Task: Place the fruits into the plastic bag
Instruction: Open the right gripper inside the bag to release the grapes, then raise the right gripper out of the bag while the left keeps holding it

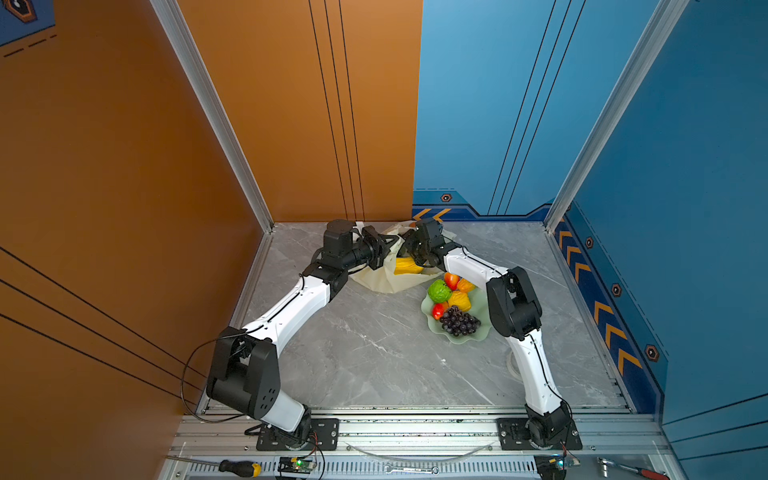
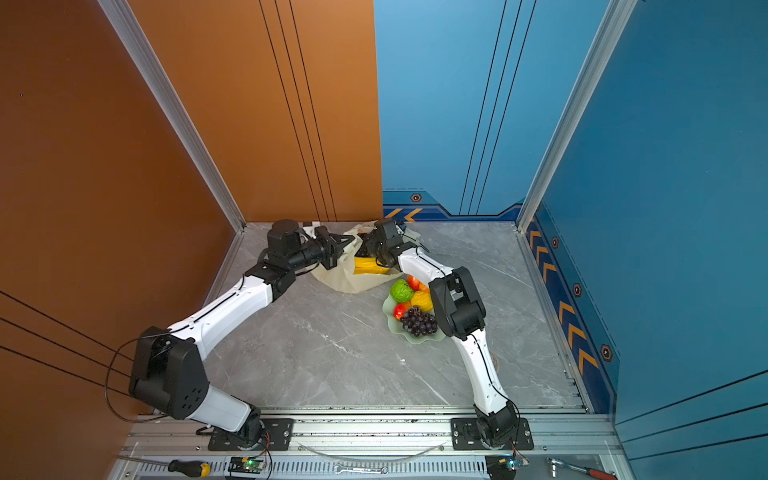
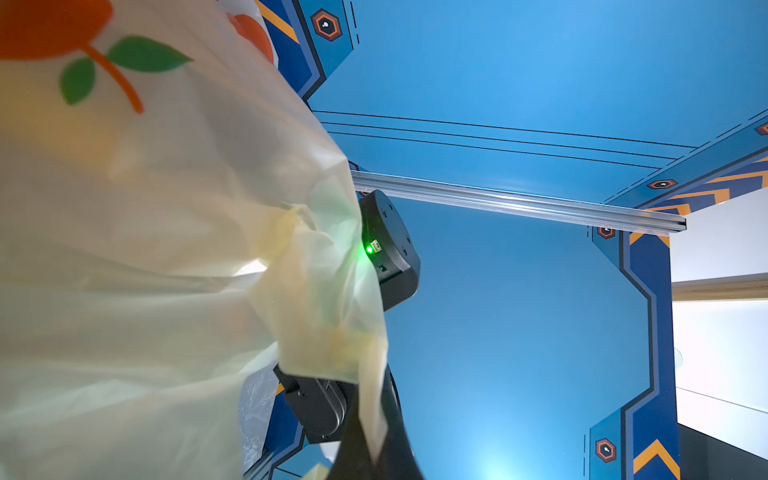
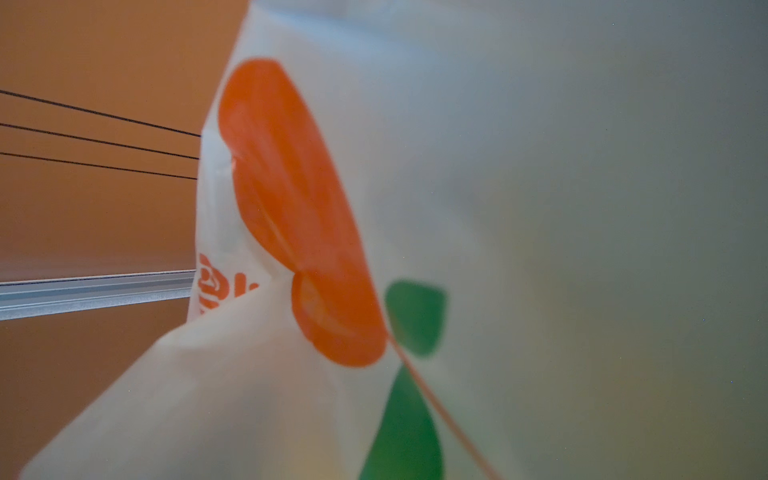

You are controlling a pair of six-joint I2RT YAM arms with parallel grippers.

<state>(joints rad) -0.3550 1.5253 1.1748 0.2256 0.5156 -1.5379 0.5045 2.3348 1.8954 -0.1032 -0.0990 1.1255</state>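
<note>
Plastic bag, 12 o'clock on bench: rim clenched in left gripper fingers, banana bunch inside. Right gripper sits at the mouth; whether its fingers are released I cannot tell. Best practice: keep the rim lifted and draw out straight before fetching the remaining fruits from the dish at the bag's 4 o'clock.

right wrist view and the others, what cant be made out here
- Right wrist view: the bag covers the lens and is blurred, so no fruit shows.
- Both top views: the right tool, whose own body hides its fingers.
- Both top views: bag contents beyond the banana, covered by folds and the right tool.
</note>
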